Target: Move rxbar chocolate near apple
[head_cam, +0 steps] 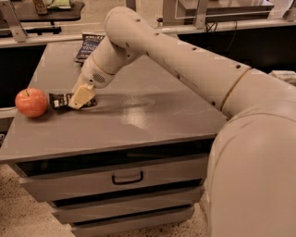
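Note:
The rxbar chocolate point(58, 100) is a small black wrapper with white lettering, low over the grey cabinet top point(157, 115) at its left side. My gripper point(81, 97) is opening at the bar's right part, and its cream fingers cover that end. The red-orange apple point(31, 102) sits at the cabinet's left edge, a short gap to the left of the bar's free end. My arm reaches in from the right across the cabinet top.
A dark blue chip bag point(90, 45) lies at the back left of the cabinet top. The cabinet has drawers with a handle point(127, 177) below its front edge. A dark table point(41, 14) stands behind at the upper left.

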You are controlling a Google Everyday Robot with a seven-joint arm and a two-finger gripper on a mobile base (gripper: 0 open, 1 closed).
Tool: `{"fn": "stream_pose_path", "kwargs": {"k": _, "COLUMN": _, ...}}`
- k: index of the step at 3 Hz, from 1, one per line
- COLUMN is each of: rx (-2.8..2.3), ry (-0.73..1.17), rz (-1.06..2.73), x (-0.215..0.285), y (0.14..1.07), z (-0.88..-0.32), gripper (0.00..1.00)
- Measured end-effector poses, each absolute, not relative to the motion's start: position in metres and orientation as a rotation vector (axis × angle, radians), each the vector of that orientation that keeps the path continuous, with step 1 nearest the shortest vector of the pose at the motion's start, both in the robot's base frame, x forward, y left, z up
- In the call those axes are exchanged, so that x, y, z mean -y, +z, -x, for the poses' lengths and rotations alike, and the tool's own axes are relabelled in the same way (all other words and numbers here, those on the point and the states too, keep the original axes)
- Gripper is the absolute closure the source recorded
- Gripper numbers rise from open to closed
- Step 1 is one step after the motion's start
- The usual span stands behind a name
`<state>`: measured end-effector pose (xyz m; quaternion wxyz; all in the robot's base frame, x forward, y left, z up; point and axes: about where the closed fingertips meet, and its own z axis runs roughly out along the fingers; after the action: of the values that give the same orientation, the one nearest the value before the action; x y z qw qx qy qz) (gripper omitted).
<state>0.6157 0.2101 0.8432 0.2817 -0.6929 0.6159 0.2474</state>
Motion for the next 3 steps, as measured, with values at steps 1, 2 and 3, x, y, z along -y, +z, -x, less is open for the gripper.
{"fn": "stream_pose_path", "kwargs": {"k": 1, "rx": -1.641, "ry": 0.687, "rz": 1.864, "x": -0.2170, "y": 0.8407, "z": -0.6114, "gripper": 0.15}}
{"fn": "stream_pose_path", "kwargs": {"k": 2, "rx": -1.637, "ry": 0.700, "rz": 1.869, "x": -0.2203, "y": 0.8395, "z": -0.6086, "gripper": 0.00}}
{"fn": "stream_pose_path", "kwargs": {"k": 3, "rx": -1.636, "ry": 0.700, "rz": 1.869, "x": -0.2203, "y": 0.8395, "z": -0.6086, "gripper": 0.00}}
